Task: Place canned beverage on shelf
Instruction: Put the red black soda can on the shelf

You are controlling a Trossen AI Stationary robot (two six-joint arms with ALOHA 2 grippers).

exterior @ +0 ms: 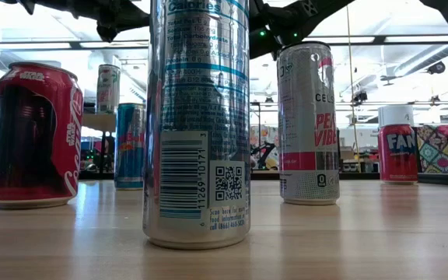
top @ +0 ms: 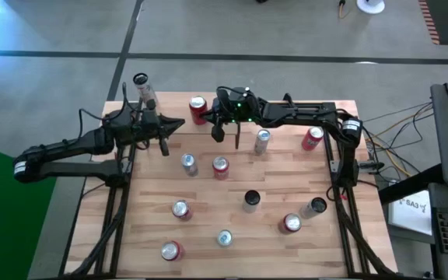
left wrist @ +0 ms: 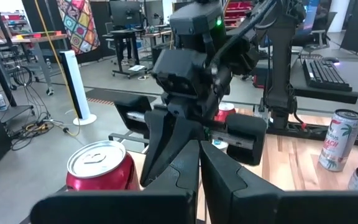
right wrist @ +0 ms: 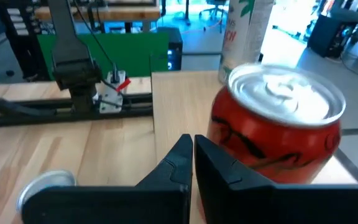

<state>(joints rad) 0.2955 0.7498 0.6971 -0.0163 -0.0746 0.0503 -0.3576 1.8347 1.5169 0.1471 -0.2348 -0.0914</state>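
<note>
In the high view the right gripper point(top: 218, 132) sits in the upper middle of the frame, its fingers pressed together and holding nothing, with a red can point(top: 198, 110) just to its upper left at the table's far edge. The right wrist view shows that same red can point(right wrist: 275, 134) at the right of the frame, close beside the closed fingertips point(right wrist: 182, 163) but not between them; whether they touch it cannot be told. The left gripper point(top: 164, 148) lies left of centre in the high view, its fingers also closed on nothing, and in the left wrist view the red can point(left wrist: 101, 166) stands at the lower left, just beside the shut fingers point(left wrist: 224, 180), with the right arm's gripper hanging behind them. Other cans stand scattered over the wooden table point(top: 271, 194), and one tall can point(top: 144, 89) stands at the upper left, on a small light board off the table's far left corner. In the low view a tall silver can point(exterior: 197, 124) fills the middle of the frame.
</note>
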